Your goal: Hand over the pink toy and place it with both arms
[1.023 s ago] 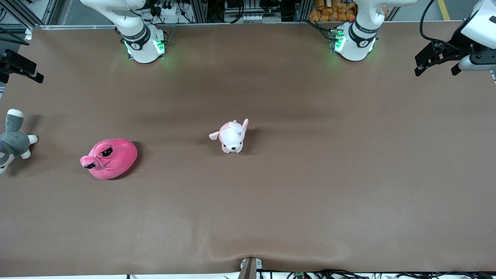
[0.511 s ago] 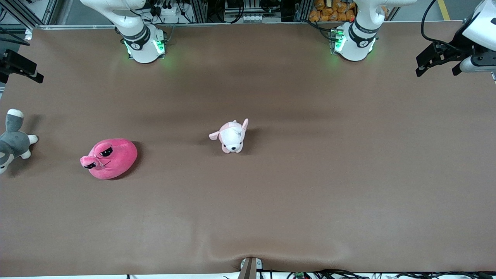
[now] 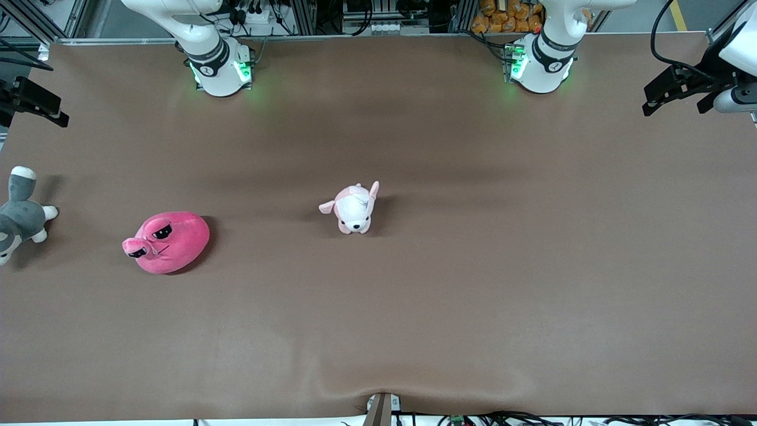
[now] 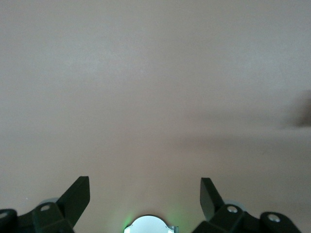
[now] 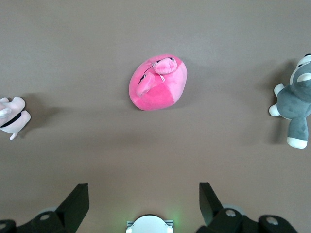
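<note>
Overhead, both pincers (image 4: 145, 194) (image 5: 144, 194) wide apart, empty; pink toy (image 3: 167, 241) on table (image 3: 473, 266).

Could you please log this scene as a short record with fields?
pink toy: lying on the table, toward the right arm's end
white puppy toy: mid-table
grey toy: table edge, right arm's end
left end effector: open, over bare table
right end effector: open, holding nothing, above the table with the pink toy in view
</note>
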Motion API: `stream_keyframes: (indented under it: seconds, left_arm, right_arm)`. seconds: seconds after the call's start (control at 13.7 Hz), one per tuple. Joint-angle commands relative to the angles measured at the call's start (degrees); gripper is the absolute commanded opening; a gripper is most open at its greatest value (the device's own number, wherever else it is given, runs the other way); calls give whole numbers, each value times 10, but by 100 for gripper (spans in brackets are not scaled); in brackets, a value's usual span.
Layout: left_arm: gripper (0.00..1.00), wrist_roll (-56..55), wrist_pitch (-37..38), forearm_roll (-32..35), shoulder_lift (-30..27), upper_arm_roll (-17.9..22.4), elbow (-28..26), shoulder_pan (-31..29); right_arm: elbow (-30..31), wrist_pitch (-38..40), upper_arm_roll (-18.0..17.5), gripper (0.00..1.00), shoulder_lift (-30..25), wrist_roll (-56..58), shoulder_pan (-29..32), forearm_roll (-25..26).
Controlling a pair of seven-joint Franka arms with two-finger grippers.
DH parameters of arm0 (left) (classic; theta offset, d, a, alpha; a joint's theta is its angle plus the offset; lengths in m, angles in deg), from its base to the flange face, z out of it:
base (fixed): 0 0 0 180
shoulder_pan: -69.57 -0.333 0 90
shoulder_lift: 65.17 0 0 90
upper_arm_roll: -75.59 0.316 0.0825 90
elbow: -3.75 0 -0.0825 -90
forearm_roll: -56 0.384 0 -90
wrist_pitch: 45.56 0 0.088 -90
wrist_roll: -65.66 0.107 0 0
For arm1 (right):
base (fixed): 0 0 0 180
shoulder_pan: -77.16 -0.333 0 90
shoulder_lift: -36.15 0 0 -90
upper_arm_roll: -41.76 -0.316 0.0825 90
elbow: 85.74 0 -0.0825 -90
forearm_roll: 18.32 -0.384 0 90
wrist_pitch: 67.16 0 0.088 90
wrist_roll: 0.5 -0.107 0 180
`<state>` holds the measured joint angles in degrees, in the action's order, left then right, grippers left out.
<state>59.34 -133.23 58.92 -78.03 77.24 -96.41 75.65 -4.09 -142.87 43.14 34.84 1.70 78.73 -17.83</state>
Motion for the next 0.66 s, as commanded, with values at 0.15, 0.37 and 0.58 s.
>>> stream_keyframes:
  seconds: [0.15,0.37,0.58]
  left_arm:
    - [100,15,14,1,14,1,21,0]
    - [100,15,14,1,14,1,21,0]
    - [100,15,14,1,14,1,21,0]
  right_arm:
    - [1,-4,3,100,6,3,15,11]
    - [1,-4,3,100,8,5,23,9]
    - [1,0,3,100,8,4,28,6]
